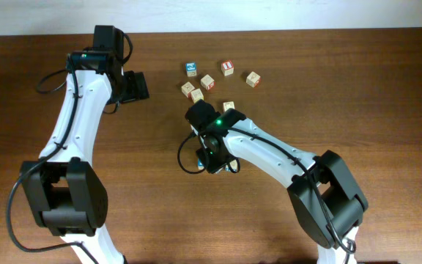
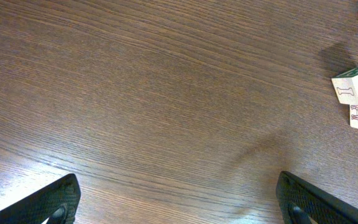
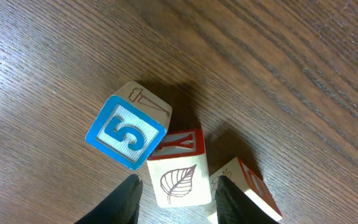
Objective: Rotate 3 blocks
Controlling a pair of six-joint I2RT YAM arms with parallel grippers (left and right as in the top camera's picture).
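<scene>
Right tool is closing around a tan wooden cube bearing a leaf drawing, just beside the blue-faced cube on the grained brown table; left tool gapes wide, empty.

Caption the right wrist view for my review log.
Right fingers flank a leaf-printed tan wooden cube beside a blue-faced wooden "5" cube.
</scene>
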